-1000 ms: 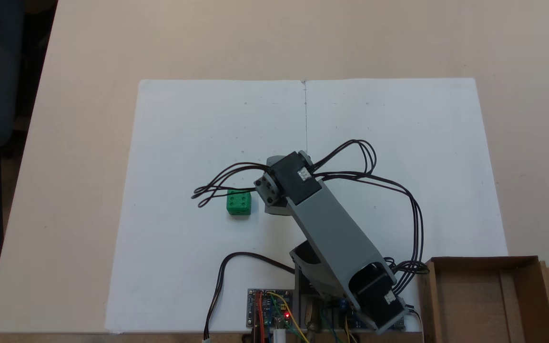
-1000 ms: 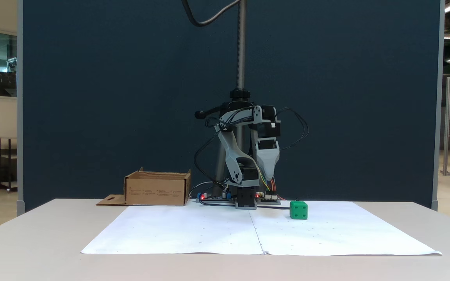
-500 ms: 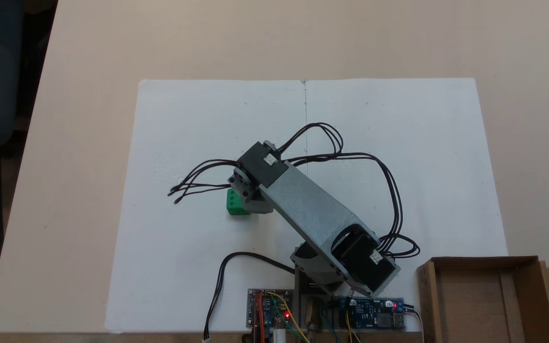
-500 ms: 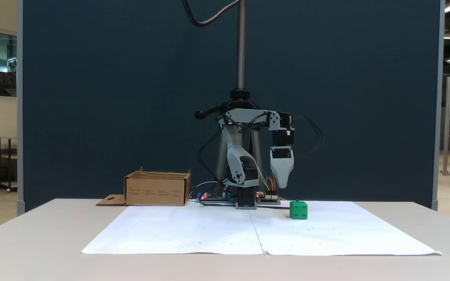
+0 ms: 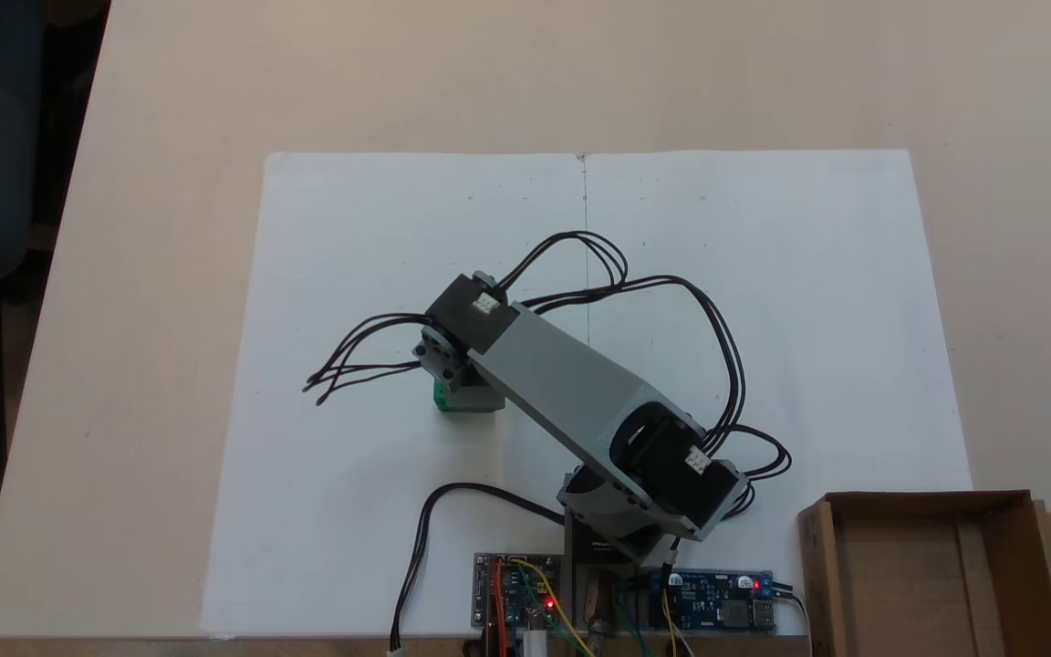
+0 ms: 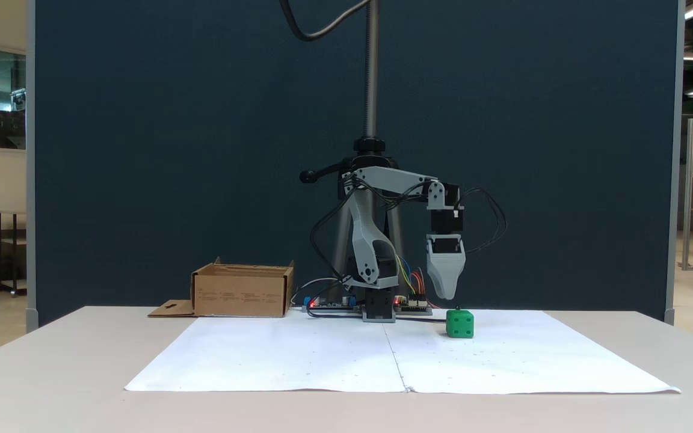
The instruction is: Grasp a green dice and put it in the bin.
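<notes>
The arm (image 6: 391, 180) has swung over and lowered, its jaws now seemingly just above the green dice (image 6: 459, 323).

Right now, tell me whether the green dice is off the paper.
No, the green dice sits on the white paper, below the gripper.

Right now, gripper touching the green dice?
Apart. A fixed view shows the gripper hanging above the green dice, dark backdrop visible between them.

Green dice (image 6: 459, 323) w/ darker sunken pips; brown cardboard bin (image 6: 242, 291); grey gripper (image 6: 444, 293), black cables (image 5: 671, 301); white paper (image 5: 379, 274), beige table (image 5: 580, 73).
</notes>
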Tool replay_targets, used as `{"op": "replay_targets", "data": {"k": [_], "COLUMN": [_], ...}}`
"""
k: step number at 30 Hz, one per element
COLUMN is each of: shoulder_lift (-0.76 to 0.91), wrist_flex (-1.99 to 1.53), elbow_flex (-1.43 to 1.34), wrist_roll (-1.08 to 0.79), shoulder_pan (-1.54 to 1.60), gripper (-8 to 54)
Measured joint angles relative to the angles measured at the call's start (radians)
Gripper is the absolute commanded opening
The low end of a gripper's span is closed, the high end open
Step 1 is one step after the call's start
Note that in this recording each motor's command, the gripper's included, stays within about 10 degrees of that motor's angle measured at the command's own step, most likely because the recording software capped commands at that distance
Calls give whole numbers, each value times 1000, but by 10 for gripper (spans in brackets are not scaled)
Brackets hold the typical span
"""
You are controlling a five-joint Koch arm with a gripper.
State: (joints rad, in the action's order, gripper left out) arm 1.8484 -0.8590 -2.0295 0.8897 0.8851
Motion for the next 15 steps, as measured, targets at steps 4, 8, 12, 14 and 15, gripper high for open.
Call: {"op": "replay_targets", "data": {"k": [4, 8, 12, 14, 15], "shoulder_lift": [-15, -38, -72, -84, -98], "wrist_flex": [0, 2, 32, 38, 41], "elbow_flex": [0, -2, -2, -2, -2], "wrist_roll": [11, 57, 84, 100, 110], "shoulder_pan": [18, 37, 54, 66, 69], "gripper": [417, 417, 417, 417, 417]}}
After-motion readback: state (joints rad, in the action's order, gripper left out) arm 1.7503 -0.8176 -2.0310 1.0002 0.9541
